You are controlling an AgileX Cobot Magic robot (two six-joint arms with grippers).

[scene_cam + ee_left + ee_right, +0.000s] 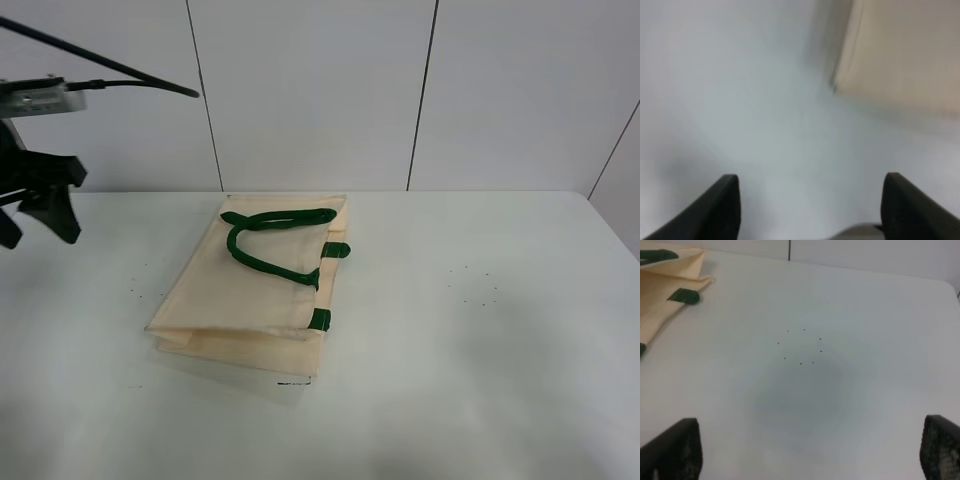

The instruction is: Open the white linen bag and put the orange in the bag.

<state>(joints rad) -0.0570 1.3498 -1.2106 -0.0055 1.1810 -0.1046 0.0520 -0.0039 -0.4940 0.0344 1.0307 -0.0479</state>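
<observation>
The white linen bag lay flat on the white counter, a little left of the middle in the high view, with its far edge close to the wall panels. It was closed, its cloth layers stacked flat. Its dark green handles curled in a loop across the upper cloth, and two green tabs sat along the bag's right-hand edge. The orange could not be seen in any of the views.

The left tool hung above the counter at the far left edge of the high view, well apart from the bag, with a dark cable running across above it. In the left wrist view the left tool stood open, its two dark fingers spread wide with only bare counter between them; a corner of the bag showed blurred beyond, not touching the fingers.

The right arm did not show in the high view. In the right wrist view the right tool was also open, its fingers set far apart at the frame's corners, holding nothing. Between them lay plain counter marked with a small ring of dark specks. An edge of the bag with a green tab showed off to one side, well clear of that tool.
</observation>
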